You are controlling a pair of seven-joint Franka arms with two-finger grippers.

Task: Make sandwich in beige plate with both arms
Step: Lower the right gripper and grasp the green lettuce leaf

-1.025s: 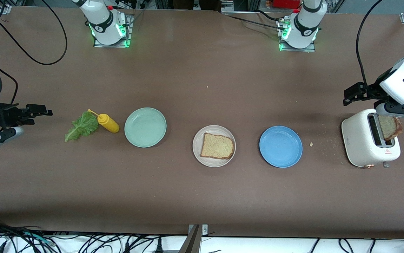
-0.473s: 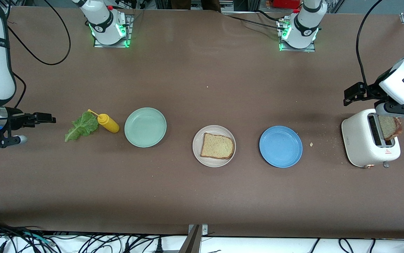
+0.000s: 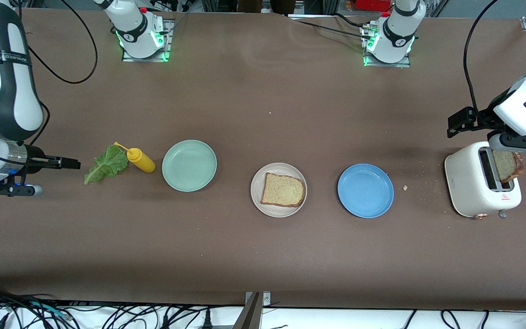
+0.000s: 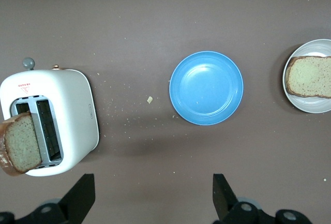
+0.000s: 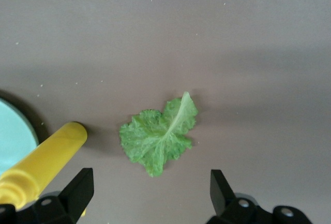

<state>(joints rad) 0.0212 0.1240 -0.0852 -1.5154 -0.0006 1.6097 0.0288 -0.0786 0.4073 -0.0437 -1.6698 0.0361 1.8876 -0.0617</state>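
The beige plate (image 3: 278,189) sits mid-counter between a mint green plate (image 3: 189,165) and a blue plate (image 3: 365,190), placed where either arm could reach it. One bread slice (image 3: 283,190) already lies flat in it, so the base of the sandwich looks laid and the lettuce and top slice are not yet added.

The right gripper (image 5: 150,195) hangs over the counter toward the right arm's end, its fingers spread wide with nothing between them. The lettuce leaf (image 5: 160,136) lies on the counter just ahead of the open fingers, well placed for a descent onto it. The leaf lies flat, its long axis slanting across the counter: the narrow stem end points toward the front camera and the right arm's end, the broad ruffled end toward a yellow squeeze bottle (image 3: 140,159) that stands upright a short gap away from it. That closeness likely calls for care that a finger does not nudge the bottle.

The left gripper (image 4: 152,198) waits over the counter beside a white toaster (image 3: 480,185), fingers apart and empty. The second bread slice (image 4: 19,142) stands upright on edge in a toaster slot, its upper part exposed, which leaves it easy to pinch from above. In the left wrist view the toaster is off to one side of the fingers, not between them.
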